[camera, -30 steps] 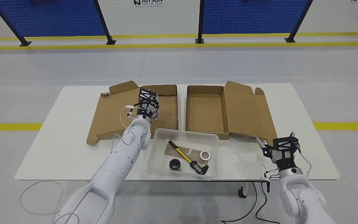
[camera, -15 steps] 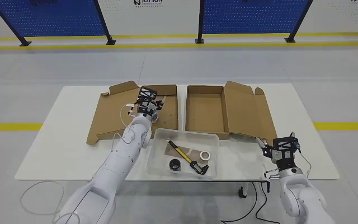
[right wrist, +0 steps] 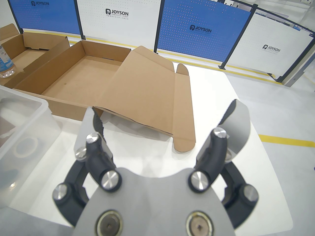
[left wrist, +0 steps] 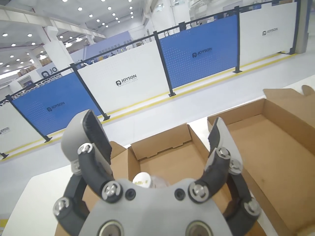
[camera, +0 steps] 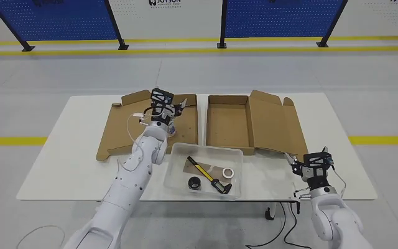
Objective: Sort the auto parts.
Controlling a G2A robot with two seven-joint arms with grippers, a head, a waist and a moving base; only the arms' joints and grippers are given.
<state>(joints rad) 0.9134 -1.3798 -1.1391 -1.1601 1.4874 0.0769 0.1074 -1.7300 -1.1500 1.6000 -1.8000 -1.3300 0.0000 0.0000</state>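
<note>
Two dark-padded fingers [left wrist: 96, 133] of the left gripper [left wrist: 153, 124] stand wide apart with nothing between them, above the left cardboard box [left wrist: 167, 163]. Just under the gripper, inside that box, is a clear bottle [left wrist: 142, 180] with a white cap and what looks like a blue label; the gripper base hides its lower part. Beside it lies the right cardboard box [camera: 229, 124], flaps open. In front of both sits the clear bin [camera: 205, 148], holding a yellow-and-black caliper [camera: 208, 174], a pale tape roll [camera: 229, 171] and a black ring [camera: 194, 182]. The right gripper [right wrist: 162, 110], also spread wide and holding nothing, hovers over the table [camera: 74, 155] near its front right edge.

A second ago the left fingers were drawn together lower in the box; they have since parted and lifted off the bottle. The right gripper has not moved.
</note>
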